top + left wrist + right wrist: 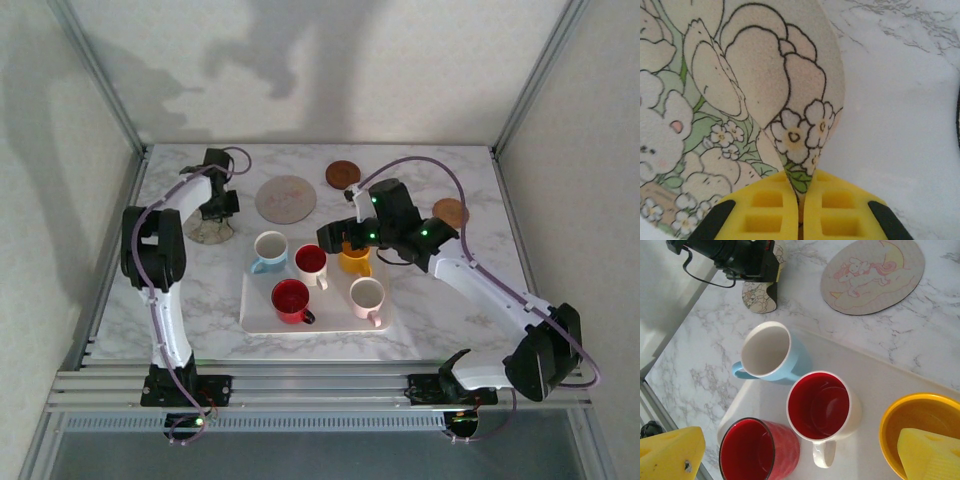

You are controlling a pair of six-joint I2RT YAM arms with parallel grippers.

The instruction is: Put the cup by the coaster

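Top external: high above and behind the arm bases, looking down and forward across the whole desk (430, 330), from afar.
Left wrist: pressed close to a flowered coaster (740, 100), with the left tool (800, 176) at the bottom edge; it seems to face almost straight down.
Right wrist: close over the tray (880, 375), looking steeply down toward the desk's left side.
Shared: top external and right wrist both take in the tray and a round pale coaster (285, 199); the flowered coaster sits in all three.

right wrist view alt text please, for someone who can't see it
The open right gripper hangs over a white tray of cups, one yellow finger over the mouth of a yellow cup; a light blue cup, a red-lined white cup and a red cup stand alongside. Beyond lies a round pink-printed coaster.
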